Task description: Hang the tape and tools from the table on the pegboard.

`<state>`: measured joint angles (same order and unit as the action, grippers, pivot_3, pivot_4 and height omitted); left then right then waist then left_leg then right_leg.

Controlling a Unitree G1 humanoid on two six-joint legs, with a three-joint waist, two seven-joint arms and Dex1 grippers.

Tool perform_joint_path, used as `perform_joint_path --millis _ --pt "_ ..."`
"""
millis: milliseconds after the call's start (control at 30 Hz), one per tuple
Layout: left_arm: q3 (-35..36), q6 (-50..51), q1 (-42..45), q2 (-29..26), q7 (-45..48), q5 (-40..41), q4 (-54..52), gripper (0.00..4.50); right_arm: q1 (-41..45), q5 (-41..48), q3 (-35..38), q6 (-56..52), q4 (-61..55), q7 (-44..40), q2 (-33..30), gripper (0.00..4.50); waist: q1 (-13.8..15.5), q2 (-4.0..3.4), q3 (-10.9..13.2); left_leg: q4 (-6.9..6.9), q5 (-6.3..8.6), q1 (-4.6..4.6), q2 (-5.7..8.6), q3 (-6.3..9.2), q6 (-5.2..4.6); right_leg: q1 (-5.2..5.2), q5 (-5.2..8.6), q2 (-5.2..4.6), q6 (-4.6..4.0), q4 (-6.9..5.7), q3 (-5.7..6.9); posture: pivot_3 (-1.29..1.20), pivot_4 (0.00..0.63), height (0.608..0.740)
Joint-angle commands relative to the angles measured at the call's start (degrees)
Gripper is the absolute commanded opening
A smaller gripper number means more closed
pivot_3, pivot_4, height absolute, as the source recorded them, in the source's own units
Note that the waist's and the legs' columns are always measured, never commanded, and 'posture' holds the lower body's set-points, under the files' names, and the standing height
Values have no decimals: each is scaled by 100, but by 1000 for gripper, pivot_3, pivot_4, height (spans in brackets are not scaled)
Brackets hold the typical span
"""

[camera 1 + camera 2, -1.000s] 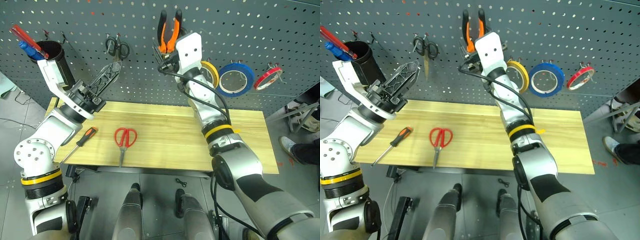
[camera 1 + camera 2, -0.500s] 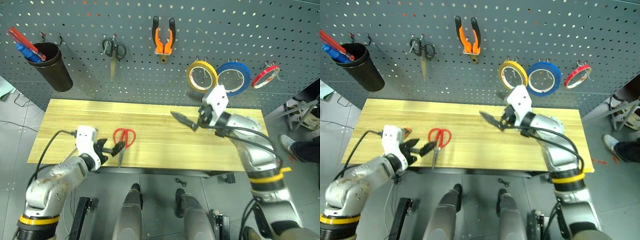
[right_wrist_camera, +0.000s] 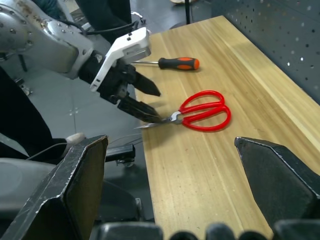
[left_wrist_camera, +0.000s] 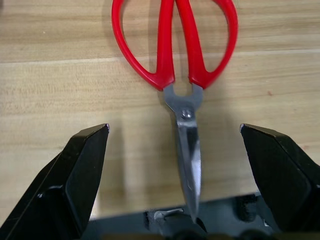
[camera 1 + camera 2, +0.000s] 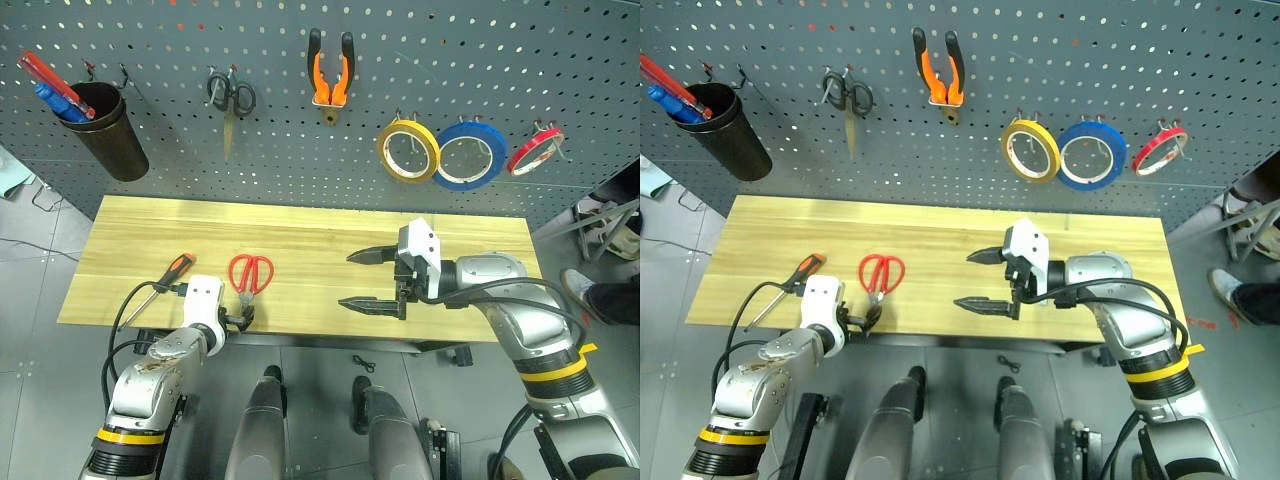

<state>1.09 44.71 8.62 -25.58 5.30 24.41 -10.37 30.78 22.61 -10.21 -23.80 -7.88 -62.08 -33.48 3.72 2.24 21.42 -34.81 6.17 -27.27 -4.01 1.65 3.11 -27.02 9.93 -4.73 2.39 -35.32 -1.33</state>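
Now our left gripper (image 4: pixel 175 150) is down at the table's (image 5: pixel 300 235) front edge, jaws wide either side of the red scissors' (image 5: pixel 248 278) blades, nothing gripped yet. A second ago it was up by the pegboard (image 5: pixel 160 140). Our right gripper (image 5: pixel 372 280), empty and spread, has dropped from the pliers (image 5: pixel 330 72), which now hang beside the tape (image 5: pixel 407 150). Scissors next; the screwdriver (image 5: pixel 166 281) waits.

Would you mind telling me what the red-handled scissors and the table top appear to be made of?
Red-handled scissors: glossy red handles, probably plastic; bright blades with a rivet, apparently bare metal. Table: pale yellow planks with visible grain and seams, likely wood with a smooth matte finish.
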Motion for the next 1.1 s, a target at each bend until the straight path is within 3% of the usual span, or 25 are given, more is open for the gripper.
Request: perform_joint_path --millis 33,100,200,267,433,700,933,1100 --pt "-16 238 84 30 224 -63 52 4500 1 -8 98 48 -218 38 -27 4481 -9 -3 49 -2 0 0 0 0 0 -1 0 0 0 -3 0 75 472 737" --pt "-117 335 116 7 399 -104 56 4500 3 3 107 2 -233 114 7 4481 -21 -5 80 -1 0 -1 0 -1 0 -3 0 0 0 -3 -3 72 481 737" --pt "-146 625 80 71 356 -168 -35 3679 5 13 70 -38 -284 223 77 4500 -37 -20 153 0 0 0 0 0 0 -3 1 0 0 -5 -3 69 489 737" --pt "-137 736 79 106 319 -243 -58 2882 -3 32 79 -59 -304 261 107 4500 -65 -32 173 0 0 -1 0 -1 0 -5 1 0 0 -6 -6 70 491 737" --pt "-71 857 127 119 275 -455 16 342 -6 44 123 -66 -288 312 101 4500 -114 -38 183 2 0 0 2 -2 0 -6 7 0 4 -11 -10 61 497 737" --pt "137 673 152 241 346 -552 -79 212 -124 9 162 18 -354 376 40 4500 -163 -49 198 6 0 0 3 -3 0 -10 8 0 1 -10 -13 62 480 737" --pt "15 -919 -890 -718 1120 -1183 -1906 212 -355 716 695 -442 -1474 699 53 4500 -169 -42 202 31 1 -13 1 -9 1 -27 9 0 3 9 -17 93 430 737" --pt "464 -1589 -1153 -624 970 -1314 -2900 212 148 1557 1146 -1137 -1918 1228 228 4500 -125 -41 201 46 1 -11 2 -15 2 -27 9 -1 3 27 -19 118 402 737"
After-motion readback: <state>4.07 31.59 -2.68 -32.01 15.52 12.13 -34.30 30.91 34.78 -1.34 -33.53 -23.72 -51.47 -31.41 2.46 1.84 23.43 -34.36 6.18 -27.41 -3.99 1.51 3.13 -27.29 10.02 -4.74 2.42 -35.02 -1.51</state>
